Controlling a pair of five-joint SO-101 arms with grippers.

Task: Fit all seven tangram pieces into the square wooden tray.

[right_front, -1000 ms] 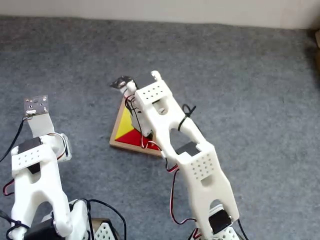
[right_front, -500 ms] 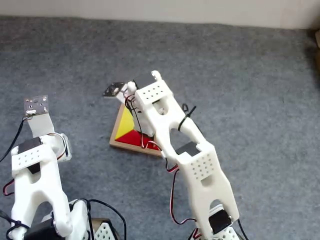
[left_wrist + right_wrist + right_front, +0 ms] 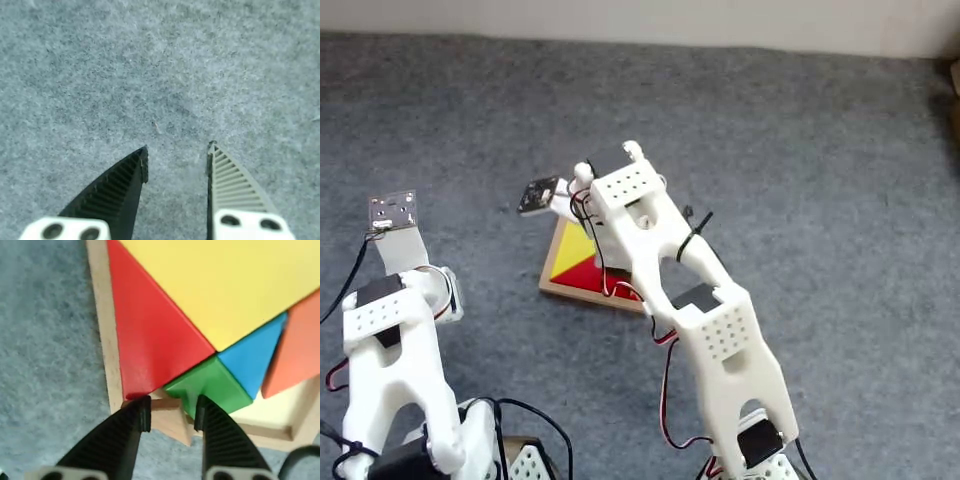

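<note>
While the left claw (image 3: 176,150) hangs open and empty over bare desk (image 3: 150,60) well away from the tray (image 3: 102,315), the right claw (image 3: 171,412) is the nearer one. Narrowly parted and seemingly gripping nothing, it straddles the tray's corner, with the green piece (image 3: 210,385) seated just inward.

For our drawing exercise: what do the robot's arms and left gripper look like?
Both the left arm and right arm are white plastic shells dotted with small holes, trailing red and black cables. The left gripper has ridged fingers, one black, one pale.
</note>
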